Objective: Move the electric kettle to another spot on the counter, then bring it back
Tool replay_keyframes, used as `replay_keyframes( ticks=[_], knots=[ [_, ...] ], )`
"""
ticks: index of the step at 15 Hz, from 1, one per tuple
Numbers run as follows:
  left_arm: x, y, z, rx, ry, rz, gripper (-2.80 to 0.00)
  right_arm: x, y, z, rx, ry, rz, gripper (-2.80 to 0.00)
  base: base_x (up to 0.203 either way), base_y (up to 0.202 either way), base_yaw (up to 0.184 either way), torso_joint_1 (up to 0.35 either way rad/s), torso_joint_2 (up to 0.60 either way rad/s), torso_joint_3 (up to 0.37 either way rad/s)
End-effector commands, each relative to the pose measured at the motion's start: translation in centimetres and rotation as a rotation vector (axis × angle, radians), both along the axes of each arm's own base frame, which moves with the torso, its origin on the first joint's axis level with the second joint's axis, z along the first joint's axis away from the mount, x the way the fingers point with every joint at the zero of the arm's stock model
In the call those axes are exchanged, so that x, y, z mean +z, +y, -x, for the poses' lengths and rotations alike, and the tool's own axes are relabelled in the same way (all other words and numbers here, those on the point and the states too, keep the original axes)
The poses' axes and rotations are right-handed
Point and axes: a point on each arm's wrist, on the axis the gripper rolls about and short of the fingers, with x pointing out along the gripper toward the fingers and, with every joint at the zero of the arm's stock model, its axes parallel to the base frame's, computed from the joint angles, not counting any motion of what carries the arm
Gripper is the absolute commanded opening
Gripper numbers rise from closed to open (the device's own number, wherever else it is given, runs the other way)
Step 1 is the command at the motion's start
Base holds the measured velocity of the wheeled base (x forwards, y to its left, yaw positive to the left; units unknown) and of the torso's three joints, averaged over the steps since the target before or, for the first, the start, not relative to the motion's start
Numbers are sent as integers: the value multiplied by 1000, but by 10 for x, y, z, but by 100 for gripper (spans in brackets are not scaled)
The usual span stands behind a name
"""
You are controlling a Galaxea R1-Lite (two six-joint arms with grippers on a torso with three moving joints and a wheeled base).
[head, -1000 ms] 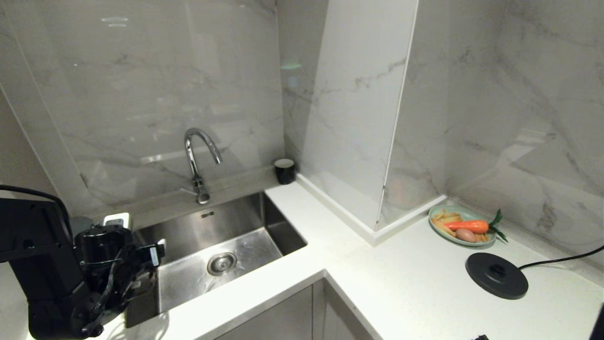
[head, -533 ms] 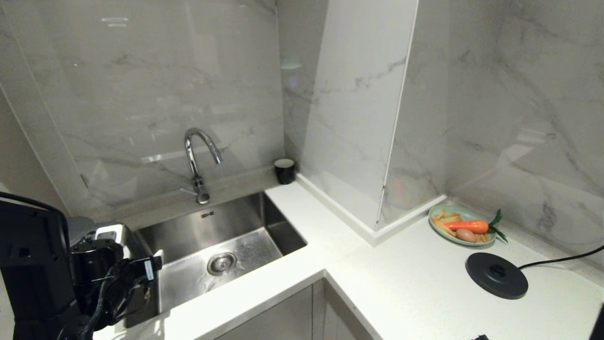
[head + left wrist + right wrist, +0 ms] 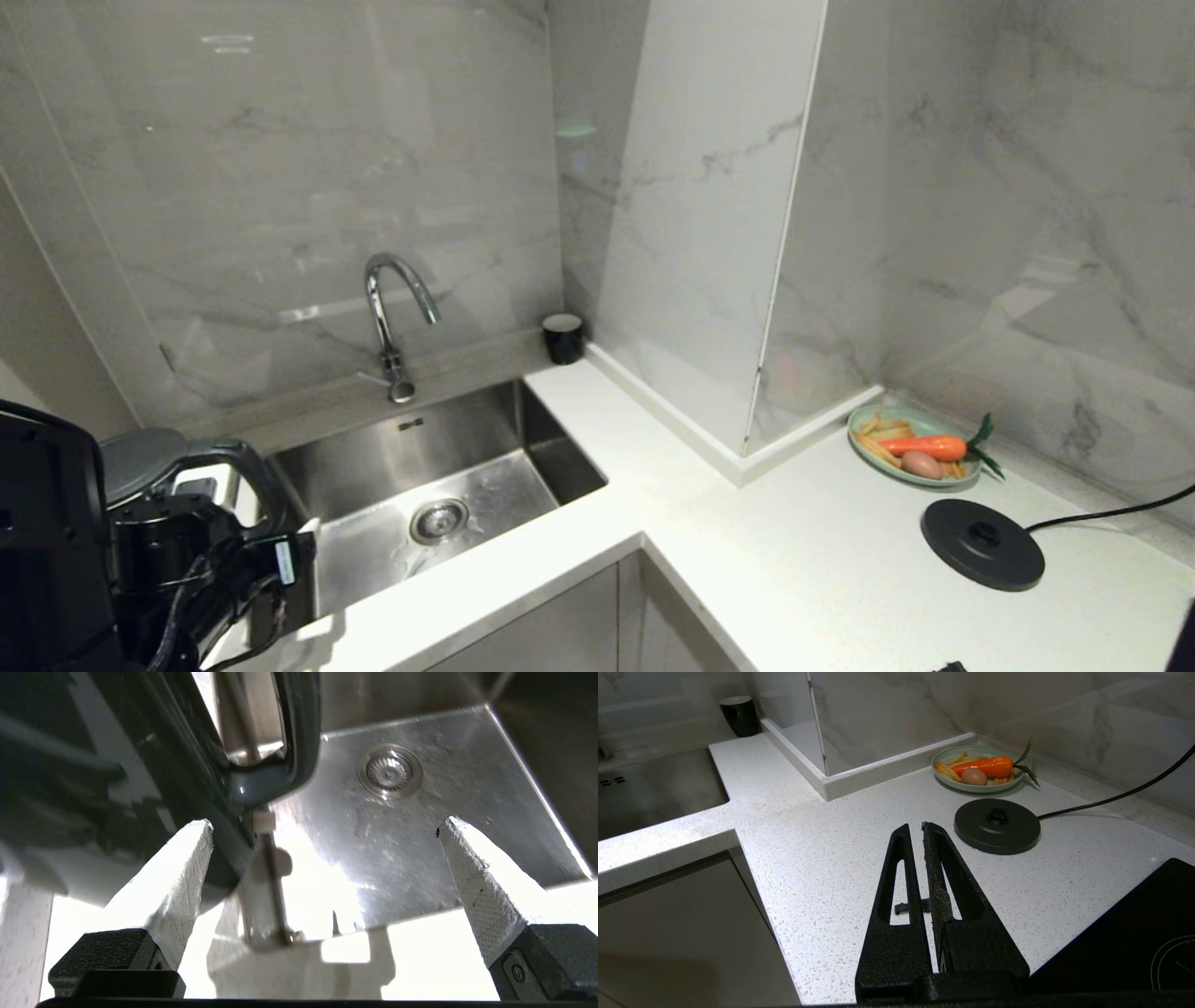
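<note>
The electric kettle [image 3: 140, 765] is found at the far left of the counter [image 3: 579, 551], beside the sink [image 3: 420, 485], with its grey lid and loop handle [image 3: 252, 467] showing just past the left gripper [image 3: 324, 826]. That gripper is spread wide and holds nothing. In the left wrist view one white finger [image 3: 187, 858] lies close against the kettle's glossy black wall, whether touching cannot be told, while the lower end of the handle [image 3: 266, 784] sits just ahead of the gap, towards that same finger; the other finger hangs over the sink basin, well apart from the kettle. The kettle stands upright, so its long axis runs across the line of reach. The left gripper is by far the nearer. The right gripper [image 3: 920, 833] is closed and empty over the counter, near the round power base [image 3: 997, 826], well apart from the kettle. For a return to that base, the handle would probably have to be brought squarely between the fingers.
</note>
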Motion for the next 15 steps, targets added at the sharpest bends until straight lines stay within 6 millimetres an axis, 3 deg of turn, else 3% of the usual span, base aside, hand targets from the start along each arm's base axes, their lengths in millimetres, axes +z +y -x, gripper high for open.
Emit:
replay_keyframes(
  ticks=[1,3,4,5,11,15],
  knots=[
    [9,-5,12,-15,-14,1,0,0,0,0,0,0,0,-280,0,0,0,0,0,0],
    [14,-11,25,-46,-14,23,0,0,0,0,1,0,0,-280,0,0,0,0,0,0],
    [19,-16,30,-66,-27,31,-197,0,0,0,0,0,0,-280,0,0,0,0,0,0],
    [24,-20,32,-80,-53,40,-280,0,0,0,2,0,0,-280,0,0,0,0,0,0],
    [63,-30,45,-137,-241,48,-280,0,0,0,-1,0,0,-280,0,0,0,0,0,0],
    [106,-43,81,-235,-391,50,-280,0,0,0,-1,0,0,-280,0,0,0,0,0,0]
  ],
)
